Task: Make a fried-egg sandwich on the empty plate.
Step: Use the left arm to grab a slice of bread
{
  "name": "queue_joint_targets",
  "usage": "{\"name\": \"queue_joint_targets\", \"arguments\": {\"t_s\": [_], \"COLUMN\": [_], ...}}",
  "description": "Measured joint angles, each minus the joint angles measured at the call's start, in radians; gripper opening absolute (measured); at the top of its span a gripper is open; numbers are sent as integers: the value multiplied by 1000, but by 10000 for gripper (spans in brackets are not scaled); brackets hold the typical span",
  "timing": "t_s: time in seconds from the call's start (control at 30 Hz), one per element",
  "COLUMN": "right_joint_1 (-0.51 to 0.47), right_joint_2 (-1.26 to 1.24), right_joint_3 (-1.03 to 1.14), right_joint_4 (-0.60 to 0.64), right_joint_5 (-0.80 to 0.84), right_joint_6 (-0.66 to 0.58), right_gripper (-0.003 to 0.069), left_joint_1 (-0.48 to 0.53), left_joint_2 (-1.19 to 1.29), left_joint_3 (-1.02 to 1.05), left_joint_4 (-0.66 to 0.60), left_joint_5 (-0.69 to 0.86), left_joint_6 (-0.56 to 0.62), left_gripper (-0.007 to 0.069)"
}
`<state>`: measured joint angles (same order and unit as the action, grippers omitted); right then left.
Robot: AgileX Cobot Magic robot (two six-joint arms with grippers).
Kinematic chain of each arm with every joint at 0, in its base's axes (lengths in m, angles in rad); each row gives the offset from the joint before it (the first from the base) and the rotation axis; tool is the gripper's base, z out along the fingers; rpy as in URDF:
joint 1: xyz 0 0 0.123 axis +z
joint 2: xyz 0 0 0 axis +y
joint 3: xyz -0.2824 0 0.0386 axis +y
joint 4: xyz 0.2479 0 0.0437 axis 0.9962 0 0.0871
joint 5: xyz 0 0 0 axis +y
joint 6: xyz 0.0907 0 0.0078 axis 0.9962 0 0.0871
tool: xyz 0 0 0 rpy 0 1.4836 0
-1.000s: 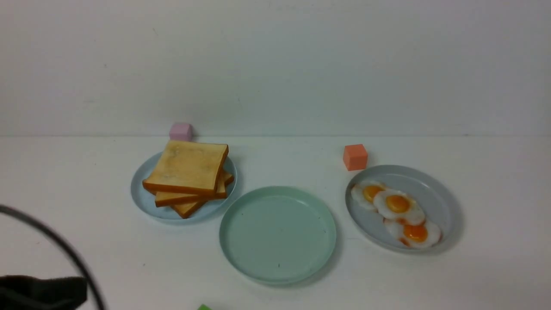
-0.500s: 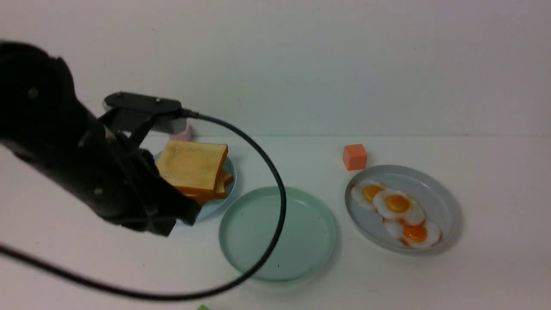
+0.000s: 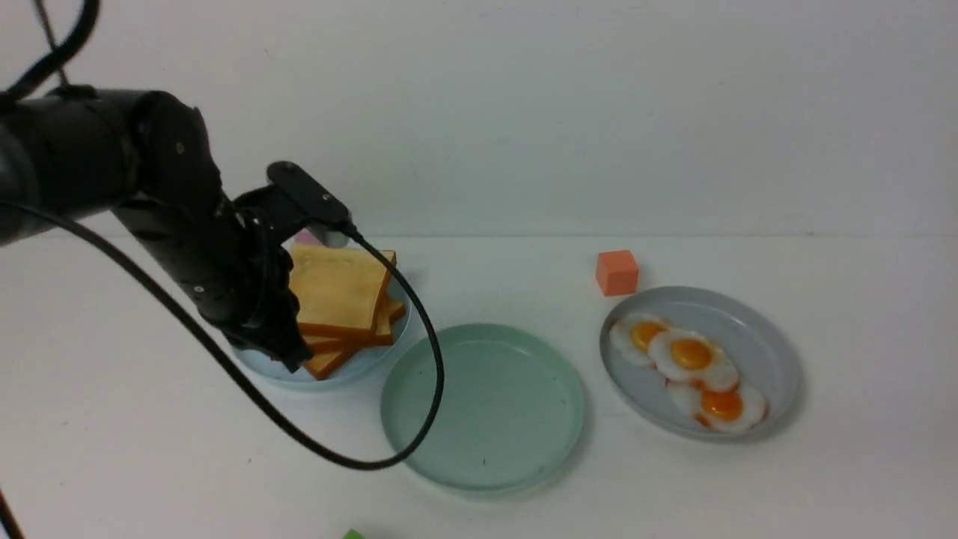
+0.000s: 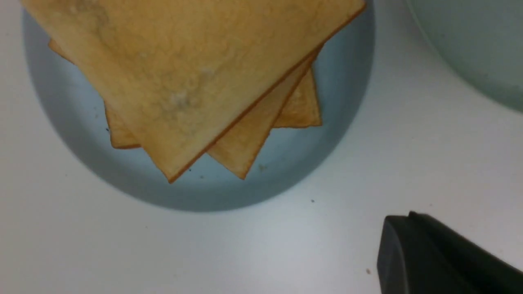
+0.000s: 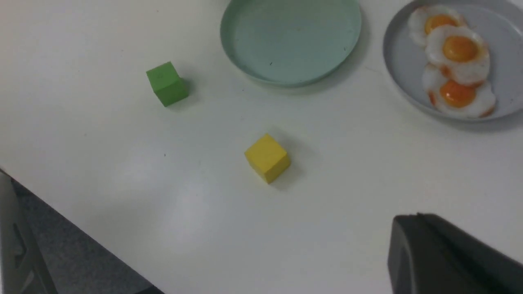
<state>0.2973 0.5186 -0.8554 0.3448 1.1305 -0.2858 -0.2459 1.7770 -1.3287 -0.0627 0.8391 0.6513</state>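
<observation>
Since a second ago the left arm had swung in from the low corner and over to the toast. The plate sat bare in the middle of the worktop, with no sandwich on it yet. The toast lay stacked on the blue plate just to its left, and the eggs lay on the grey plate to its right.

The left end effector hung at the stack's left side, pressed together and holding nothing. So the toast lay just to its right. The top slice was square, with no long side. The left arm was the nearer one to the toast. The right end effector, pressed together too, was back by the near edge.

The left wrist view showed three fanned slices, and the tip apart from them. In the front view the arm hid that.
</observation>
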Motion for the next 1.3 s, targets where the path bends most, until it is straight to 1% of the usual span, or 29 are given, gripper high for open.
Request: {"name": "queue_joint_targets", "arguments": {"t_s": [0.17,0.3,0.33,0.37,0.4,0.43,0.53,0.6,0.7,0.83,1.13,1.23,1.3], "right_joint_1": [1,1,1,1,1,1,1,1,1,1,1,1,1], "right_joint_2": [0,0,0,0,0,0,0,0,0,0,0,0,0], "right_joint_3": [-1,-1,-1,-1,-1,-1,-1,-1,-1,-1,-1,-1,-1], "right_joint_4": [11,14,14,15,15,15,15,15,21,37,63,92,121], "right_joint_5": [-13,-14,-16,-17,-18,-20,-21,-23,-35,-41,-42,-42,-42], "right_joint_6": [-41,-53,-53,-53,-53,-53,-53,-53,-53,-53,-44,-24,-12], "right_gripper": [11,16,17,17,17,18,20,22,25,28,31,32,32], "left_joint_1": [0,0,0,0,0,0,0,0,0,0,0,0,0], "left_joint_2": [33,55,70,70,91,101,119,129,151,189,247,254,258], "left_joint_3": [-60,-105,-107,-107,-107,-107,-107,-107,-107,-107,-117,-117,-121], "left_joint_4": [29,21,18,18,18,22,36,43,63,88,94,94,94], "left_joint_5": [-16,-47,-49,-49,-51,-53,-96,-131,-187,-235,-263,-273,-275], "left_joint_6": [34,156,194,200,246,271,319,334,365,404,416,415,415], "left_gripper": [24,132,180,180,244,272,358,386,400,401,374,349,288]}}
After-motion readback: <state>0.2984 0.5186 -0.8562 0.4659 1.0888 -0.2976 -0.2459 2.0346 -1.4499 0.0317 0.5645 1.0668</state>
